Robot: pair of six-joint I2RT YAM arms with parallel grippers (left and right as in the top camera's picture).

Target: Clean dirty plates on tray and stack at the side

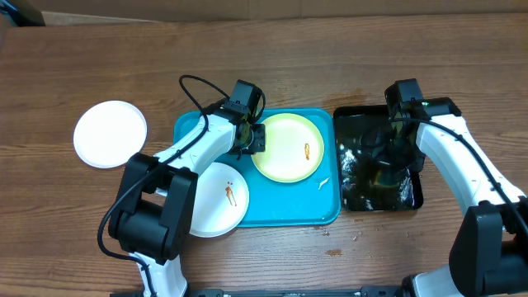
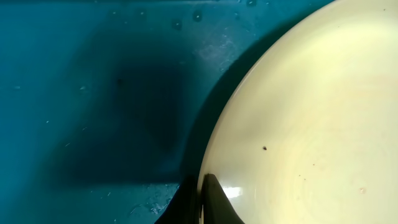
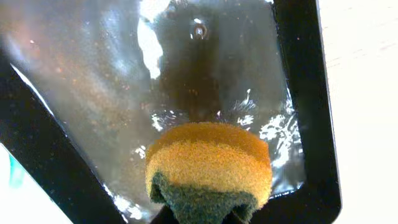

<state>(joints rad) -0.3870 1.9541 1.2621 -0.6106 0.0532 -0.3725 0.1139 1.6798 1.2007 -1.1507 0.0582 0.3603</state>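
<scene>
From where I stand, the pale yellow-green plate (image 1: 287, 147) lies in the right half of the blue tray (image 1: 289, 206) with an orange smear on its face. The left end effector (image 1: 250, 136) is clenched on the plate's left rim, and the wrist view shows the dark fingertips (image 2: 217, 208) pinching the edge from either side. I take that grip as a way to steady or tilt the plate so it won't slide while it is wiped. On the other side, the right end effector (image 1: 388, 157) is closed tight on a yellow sponge (image 3: 208, 163) with a green scouring face. It holds the sponge low over the black tray (image 1: 351, 124), whose floor glistens with water, presumably to wet it; I cannot tell whether it touches the water. A smeared white plate (image 1: 216, 198) sits at the blue tray's lower left corner, overhanging the rim. Another white plate (image 1: 110, 134) rests well apart on the counter (image 1: 330, 49) and looks clean, likely the start of the stack.
</scene>
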